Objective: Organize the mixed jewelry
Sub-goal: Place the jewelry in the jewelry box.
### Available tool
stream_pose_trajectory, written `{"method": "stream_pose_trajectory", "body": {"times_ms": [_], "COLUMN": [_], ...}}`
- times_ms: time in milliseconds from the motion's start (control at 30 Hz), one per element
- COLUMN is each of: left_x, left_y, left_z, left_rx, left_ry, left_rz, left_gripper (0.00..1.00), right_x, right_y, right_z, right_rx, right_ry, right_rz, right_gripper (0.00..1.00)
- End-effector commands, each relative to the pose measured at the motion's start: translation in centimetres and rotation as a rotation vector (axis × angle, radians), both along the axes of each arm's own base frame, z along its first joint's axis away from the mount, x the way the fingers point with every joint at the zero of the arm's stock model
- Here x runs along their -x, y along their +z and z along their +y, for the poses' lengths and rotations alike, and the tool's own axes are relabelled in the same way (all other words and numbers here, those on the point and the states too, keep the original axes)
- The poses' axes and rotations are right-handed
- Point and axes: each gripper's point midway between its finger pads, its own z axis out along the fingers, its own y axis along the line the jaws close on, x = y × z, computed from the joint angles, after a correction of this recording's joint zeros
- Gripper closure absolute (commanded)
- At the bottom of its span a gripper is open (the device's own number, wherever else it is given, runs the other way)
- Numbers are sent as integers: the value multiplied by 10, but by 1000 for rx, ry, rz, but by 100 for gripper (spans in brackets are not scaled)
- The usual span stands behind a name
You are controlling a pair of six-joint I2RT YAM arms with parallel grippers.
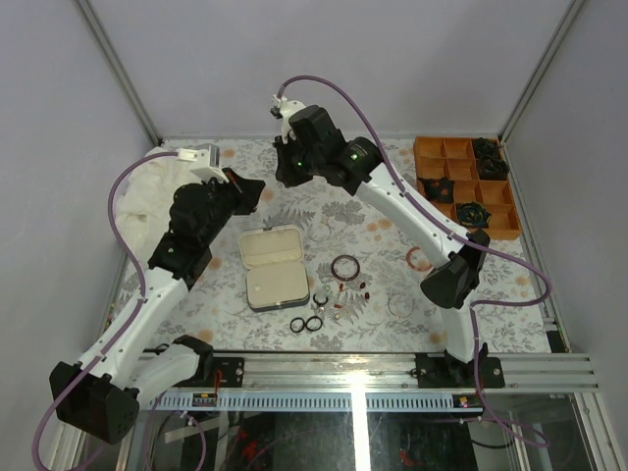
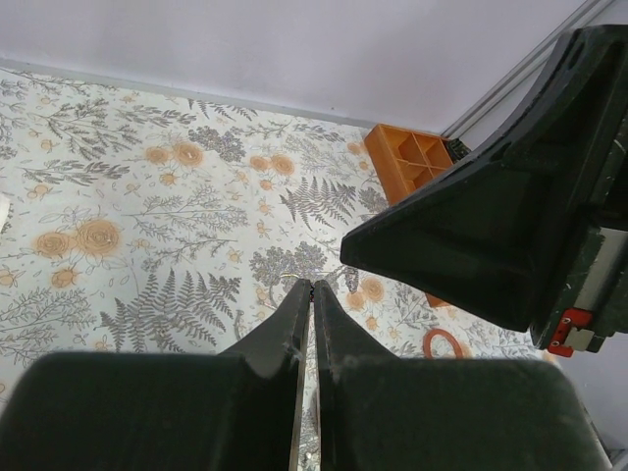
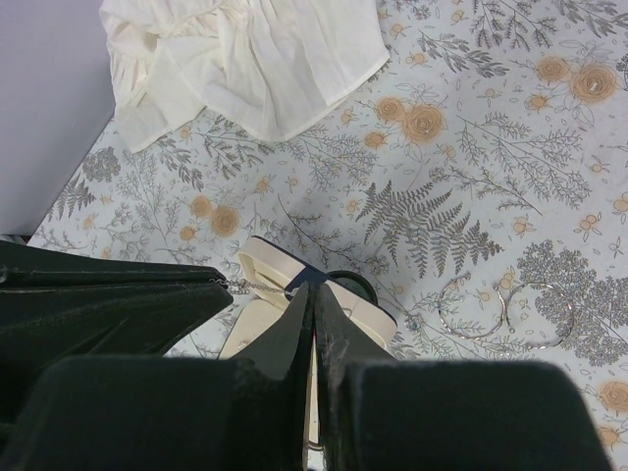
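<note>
Loose jewelry lies right of the open navy case: a dark reddish bangle, two black rings, tiny red earrings, a silver hoop and an orange-red bangle. My left gripper and right gripper are raised close together above the case's far end, both shut. In the right wrist view a thin silver chain runs from the left gripper's tip to my right gripper, over the case. The left gripper shows a tiny dark-red bit at its tips.
An orange divided tray with black rosettes stands at the back right, also in the left wrist view. A white cloth is bunched at the left. Two silver hoops lie on the floral mat. The right arm's body looms beside the left fingers.
</note>
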Motion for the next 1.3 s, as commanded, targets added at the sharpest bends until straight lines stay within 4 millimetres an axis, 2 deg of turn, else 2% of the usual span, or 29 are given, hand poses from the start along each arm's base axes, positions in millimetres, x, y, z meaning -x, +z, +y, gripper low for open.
{"method": "stream_pose_trajectory", "body": {"times_ms": [0,333,933,1100,1267], "left_x": [-3,-6,-7,-7,-4], "left_y": [20,23,18,22,31], "left_z": [-2,-3,-2,-3,-4], "left_rx": [27,32,25,32,40], "left_ry": [-14,-21,-22,-27,-41], "left_rz": [-76,-89,-102,-131,-166], "left_gripper": [100,100,100,100,100], "right_x": [-2,-3,0,0,4], "right_y": [24,26,15,11,15], "right_z": [3,4,2,-1,-4], "right_rx": [-53,-59,-55,-47,-58], "right_ry": [23,27,25,19,25], "right_rz": [-40,-54,-39,-44,-55], "right_gripper": [100,100,100,100,100]}}
